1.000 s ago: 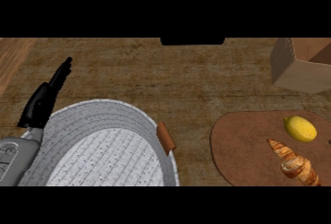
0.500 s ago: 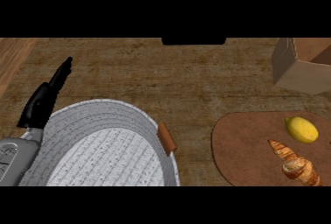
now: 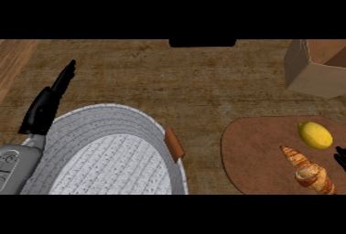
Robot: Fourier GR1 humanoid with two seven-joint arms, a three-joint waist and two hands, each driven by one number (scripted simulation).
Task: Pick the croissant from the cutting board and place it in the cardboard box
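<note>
Croissant (image 3: pixel 310 171) lies on the brown cutting board (image 3: pixel 260 151) at lower right of the frame, long axis running from upper left to lower right, not held by anything. Lemon (image 3: pixel 316 135) sits on the same board just above it, close but apart. Cardboard box (image 3: pixel 316 66) stands open at upper right on the table (image 3: pixel 189 77), well apart from the board. Right hand (image 3: pixel 340 157) barely shows as a black tip at the right edge, just beside the croissant; cannot tell if it is released or clenched. Left hand (image 3: pixel 47 105) shows at left of the frame, fingers straight and pointing up, released, holding nothing, at the upper left rim of a grey woven basket (image 3: pixel 135 119). Basket fills lower left, with a brown handle tab (image 3: pixel 174 144) on its right rim.
</note>
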